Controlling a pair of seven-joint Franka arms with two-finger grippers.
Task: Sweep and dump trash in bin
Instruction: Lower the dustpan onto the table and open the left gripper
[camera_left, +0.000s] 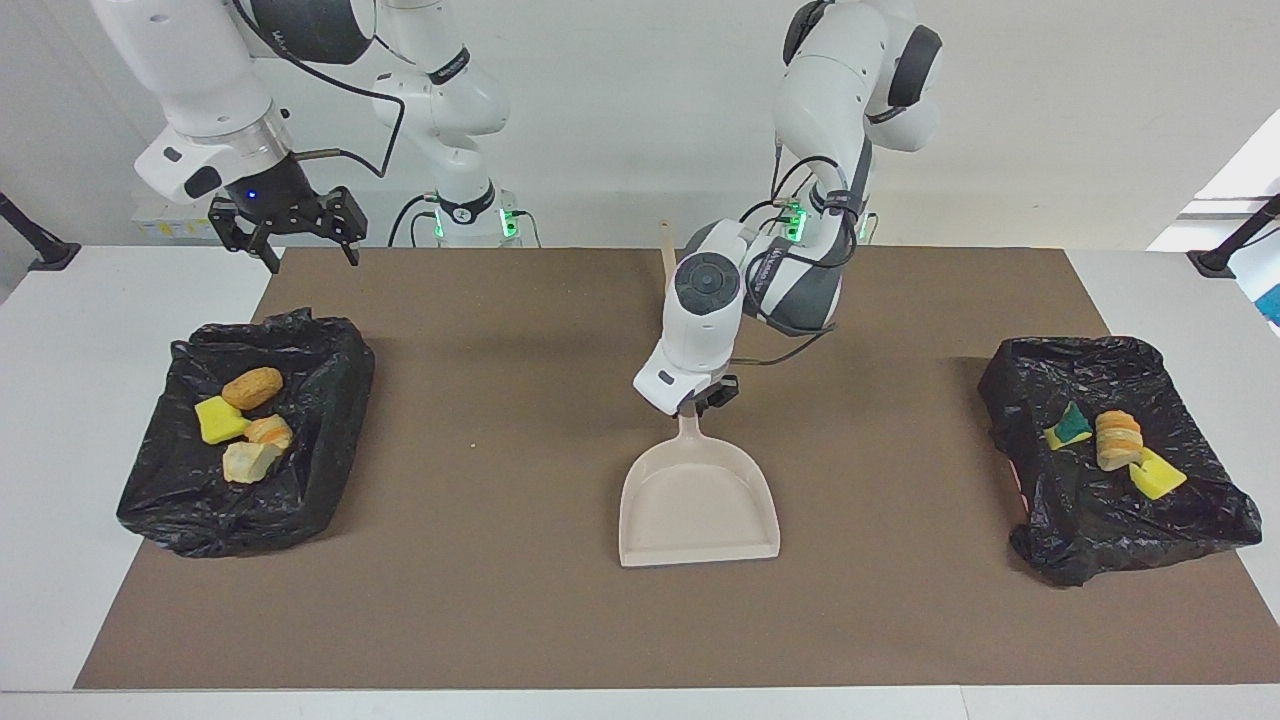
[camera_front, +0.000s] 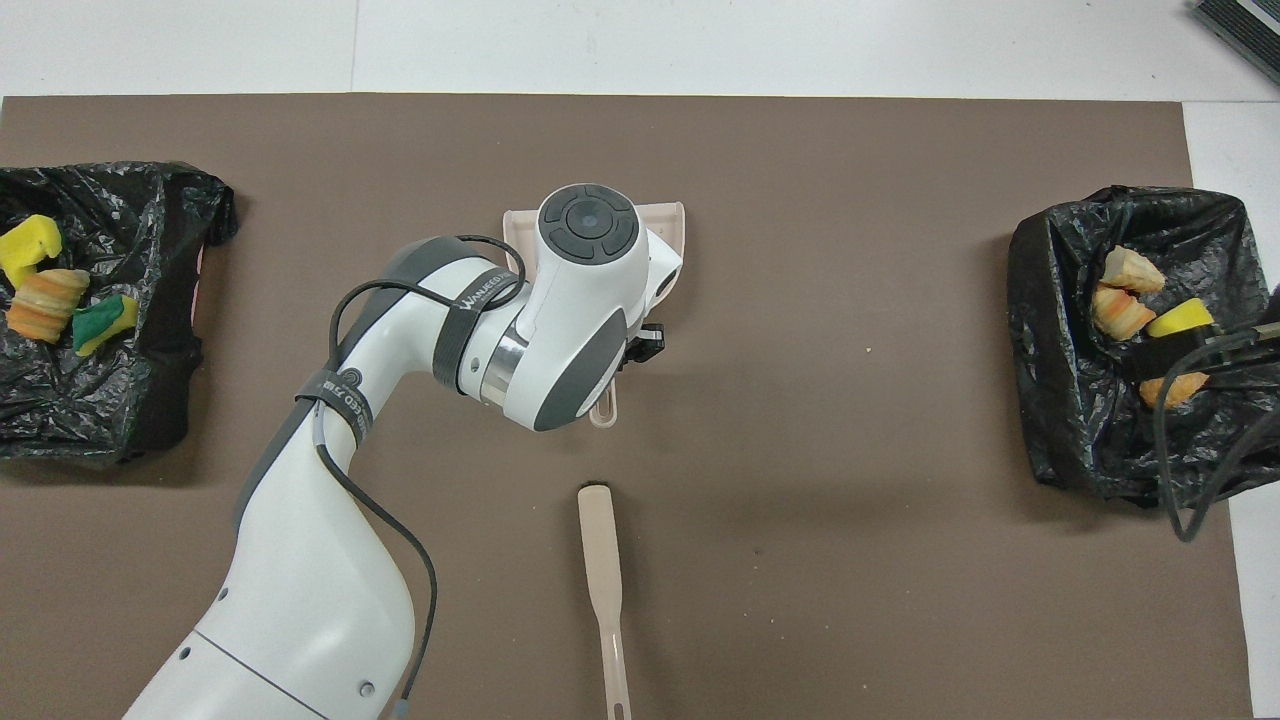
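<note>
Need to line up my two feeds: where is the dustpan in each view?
Facing view: the dustpan lies mid-mat, its handle under the left hand.
Overhead view: only its edge and handle tip show around the left arm's wrist, mid-mat.
Shared landmark: the brush lying nearer the robots.

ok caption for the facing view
Left gripper at the dustpan handle; trash sits in both black-lined bins.

A grey band on the left arm (camera_front: 400, 330) reads "WANUEED".

dustpan (camera_front: 668, 222) under left arm, brush (camera_front: 602, 575) nearby
</note>
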